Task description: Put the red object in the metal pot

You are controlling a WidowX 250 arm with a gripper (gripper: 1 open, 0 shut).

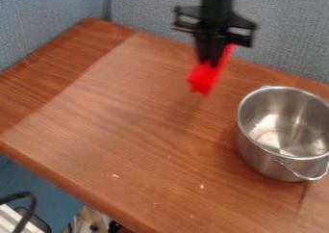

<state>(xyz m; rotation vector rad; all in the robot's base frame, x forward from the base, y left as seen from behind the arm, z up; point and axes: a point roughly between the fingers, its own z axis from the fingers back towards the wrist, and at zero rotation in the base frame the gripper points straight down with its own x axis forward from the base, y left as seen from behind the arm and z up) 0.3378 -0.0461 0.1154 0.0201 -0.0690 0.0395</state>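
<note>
Red object [205,73] hangs clamped in the gripper [211,50], upper middle of the frame (clear of the table [115,121]). Metal pot [283,131] sits lower right.

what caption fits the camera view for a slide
Black gripper carries bright red block above wooden table toward shiny steel pot.

From my station, the metal pot [284,131] reads as polished stainless steel, its inner wall bright and mirror-like. The red object [205,73] looks like smooth plastic with a saturated, slightly glossy face. I see the wooden table [103,112] as reddish-brown, its grain showing under a soft satin sheen. The gripper [213,46] appears matt black. Behind, the blue-grey wall [52,11] looks finely textured and dull.
</note>
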